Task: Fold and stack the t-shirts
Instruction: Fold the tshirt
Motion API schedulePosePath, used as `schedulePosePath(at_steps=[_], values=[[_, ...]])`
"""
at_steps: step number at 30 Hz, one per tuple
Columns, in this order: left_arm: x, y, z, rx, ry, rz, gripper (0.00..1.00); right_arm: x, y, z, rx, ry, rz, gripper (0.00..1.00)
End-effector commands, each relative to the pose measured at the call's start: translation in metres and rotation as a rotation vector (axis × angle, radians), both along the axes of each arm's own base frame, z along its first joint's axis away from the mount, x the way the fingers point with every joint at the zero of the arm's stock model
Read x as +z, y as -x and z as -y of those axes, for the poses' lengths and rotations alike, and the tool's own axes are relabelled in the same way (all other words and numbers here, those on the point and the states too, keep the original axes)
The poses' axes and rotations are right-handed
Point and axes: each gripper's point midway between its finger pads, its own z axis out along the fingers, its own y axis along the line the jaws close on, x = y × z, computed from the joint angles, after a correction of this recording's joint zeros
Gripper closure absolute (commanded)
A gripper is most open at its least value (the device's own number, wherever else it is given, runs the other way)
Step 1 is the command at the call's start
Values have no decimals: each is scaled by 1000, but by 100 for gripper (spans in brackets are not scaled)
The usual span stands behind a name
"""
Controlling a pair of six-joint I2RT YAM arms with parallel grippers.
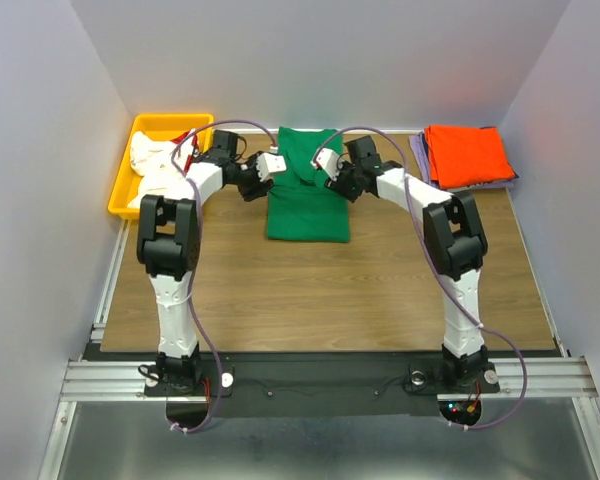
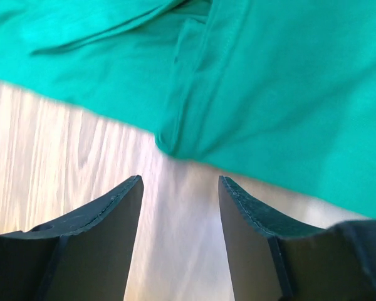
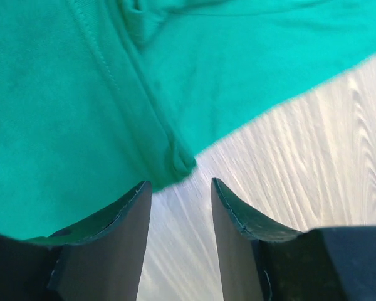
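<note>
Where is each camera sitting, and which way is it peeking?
Top external: high behind the arms, looking down at the table; both whole arms show.
Left wrist: on the left arm, looking down at an edge of the green t-shirt; the open left gripper shows.
Right wrist: on the right arm, looking down likewise; the open right gripper shows.
Both wrist views share the green t-shirt and the table.

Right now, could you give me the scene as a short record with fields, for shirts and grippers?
centre: bright green cloth t-shirt, partly folded, flat on wooden table
far right: folded orange t-shirt on pale lavender t-shirt
far left: yellow plastic bin holding white shirts with red
left gripper: open, empty, beside green t-shirt's left edge
right gripper: open, empty, beside its right edge
</note>
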Motion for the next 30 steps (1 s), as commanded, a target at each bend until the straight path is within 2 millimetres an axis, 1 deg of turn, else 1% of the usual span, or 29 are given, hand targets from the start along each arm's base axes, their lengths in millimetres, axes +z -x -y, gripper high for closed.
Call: schedulePosePath(at_steps=[1,2,3,4,5,6,7,8,9,10,11,12,13,14,15,16,17,18,19,20,21,23,25,28,30], values=[[99,32,-1,-7,131,110,37,101,1,9,-71,-151,133,51],[81,51,-3,-24,118,75,38,121,11,11,-57,-169,157,53],[92,64,-3,-43,124,96,40,108,28,12,-24,-162,116,54],[76,73,-3,-56,118,65,40,108,38,12,-4,-166,102,55],[71,91,-3,-72,112,53,41,115,49,10,28,-181,100,58],[66,100,-3,-79,109,44,41,99,65,13,39,-167,41,59],[68,107,-3,-85,106,49,41,93,73,13,50,-168,11,60],[52,120,-4,-92,96,17,41,88,82,12,62,-166,-13,60],[49,125,0,-112,85,33,41,76,96,11,88,-148,-45,61],[40,136,-1,-114,71,24,41,69,104,10,98,-136,-59,61],[37,140,1,-123,60,34,41,65,112,4,125,-126,-65,61],[37,140,8,-148,48,80,40,59,118,1,137,-119,-79,61],[34,144,11,-159,35,96,40,44,128,1,145,-103,-112,61],[26,150,11,-166,18,104,38,39,132,-3,155,-93,-122,61],[23,150,10,-165,-7,125,37,31,135,-8,168,-73,-124,61],[25,149,19,-193,-20,172,37,20,138,-8,169,-58,-137,61],[23,145,19,-186,-39,201,37,16,135,-12,169,-49,-118,61],[17,148,20,-191,-55,196,37,12,134,-13,167,-42,-113,61],[18,144,23,-195,-63,227,37,6,132,-13,161,-38,-112,61],[16,145,27,-217,-82,249,37,3,131,-13,158,-36,-113,60],[11,145,26,-215,-103,257,37,2,129,-15,156,-35,-100,60],[6,145,30,-237,-128,286,37,-2,129,-17,159,-30,-97,59],[3,141,30,-238,-150,318,37,-6,131,-20,175,-16,-91,59],[-10,139,31,-252,-190,327,37,-12,136,-22,194,-7,-99,59],[-14,134,31,-245,-214,333,37,-22,139,-23,199,5,-114,59]])
